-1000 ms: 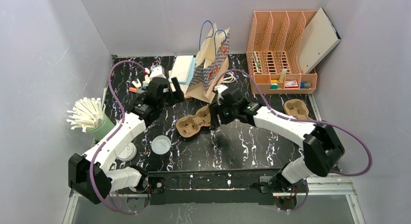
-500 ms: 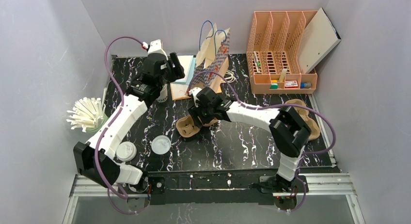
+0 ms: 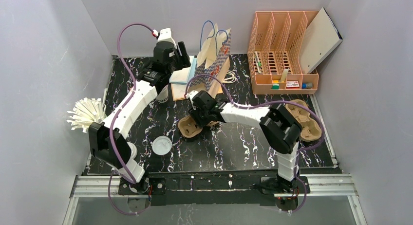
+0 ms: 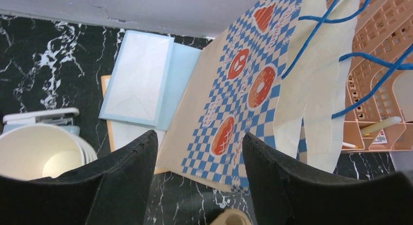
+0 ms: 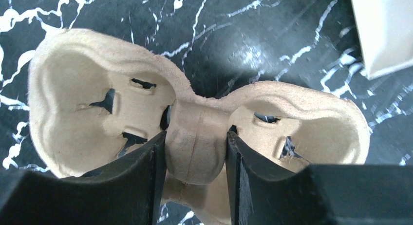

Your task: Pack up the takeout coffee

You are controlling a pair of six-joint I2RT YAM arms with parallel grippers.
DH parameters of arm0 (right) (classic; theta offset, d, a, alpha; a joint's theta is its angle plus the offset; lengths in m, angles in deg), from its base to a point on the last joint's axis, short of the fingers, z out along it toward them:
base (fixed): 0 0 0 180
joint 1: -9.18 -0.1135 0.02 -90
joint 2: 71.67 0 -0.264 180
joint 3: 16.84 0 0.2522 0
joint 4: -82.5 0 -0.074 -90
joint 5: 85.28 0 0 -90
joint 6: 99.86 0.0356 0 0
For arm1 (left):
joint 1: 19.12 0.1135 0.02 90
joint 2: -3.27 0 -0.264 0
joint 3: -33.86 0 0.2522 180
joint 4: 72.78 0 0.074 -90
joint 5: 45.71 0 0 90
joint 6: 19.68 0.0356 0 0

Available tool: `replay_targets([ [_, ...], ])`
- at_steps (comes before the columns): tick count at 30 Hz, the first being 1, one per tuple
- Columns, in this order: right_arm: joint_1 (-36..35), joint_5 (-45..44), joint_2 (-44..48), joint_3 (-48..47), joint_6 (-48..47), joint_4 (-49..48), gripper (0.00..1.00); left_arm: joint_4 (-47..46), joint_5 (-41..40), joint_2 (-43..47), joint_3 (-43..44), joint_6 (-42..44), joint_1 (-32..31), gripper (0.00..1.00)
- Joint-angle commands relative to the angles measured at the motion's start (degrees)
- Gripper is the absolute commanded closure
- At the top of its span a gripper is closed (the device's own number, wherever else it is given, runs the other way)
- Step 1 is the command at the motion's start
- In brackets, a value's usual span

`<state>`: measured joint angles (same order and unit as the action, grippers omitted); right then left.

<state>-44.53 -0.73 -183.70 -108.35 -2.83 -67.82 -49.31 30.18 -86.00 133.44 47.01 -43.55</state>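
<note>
The dark green takeout coffee cup shows in no view. My right gripper is shut on the raised middle bridge of a brown two-cup pulp carrier, with a finger pressed against each side. From above, that gripper sits over the carrier at the table's middle. My left gripper is open and empty, held high at the back beside the blue-checked paper bag. From above, it is just left of the bag.
Stacked cream cups and pale envelopes lie below the left gripper. White straws stick out at the left. A round lid lies near the front. Pulp trays sit at the right, and an orange organiser at the back right.
My left arm has stretched back and up towards the paper bag. My right gripper has moved left along the pulp carrier and now clasps its middle bridge.
</note>
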Motion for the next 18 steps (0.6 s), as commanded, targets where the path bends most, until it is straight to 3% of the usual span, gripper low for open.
replay_targets([
  [1,-0.34,0.21,12.29,5.5,-1.79,-4.5,0.49,-5.67,3.67,-1.37,4.05,4.11,0.34,0.39],
  [6,-0.3,-0.13,29.36,15.91,-2.96,-8.53,0.5,-11.22,12.42,-6.66,8.41,5.47,0.3,0.39],
  [10,-0.27,-1.92,41.24,22.33,-3.09,-8.97,0.5,-10.08,16.98,-13.18,15.41,5.79,0.17,0.41],
  [18,-0.27,-10.43,58.58,24.38,-4.51,-7.68,0.58,-3.13,15.99,-21.42,25.01,8.04,-1.03,0.49],
])
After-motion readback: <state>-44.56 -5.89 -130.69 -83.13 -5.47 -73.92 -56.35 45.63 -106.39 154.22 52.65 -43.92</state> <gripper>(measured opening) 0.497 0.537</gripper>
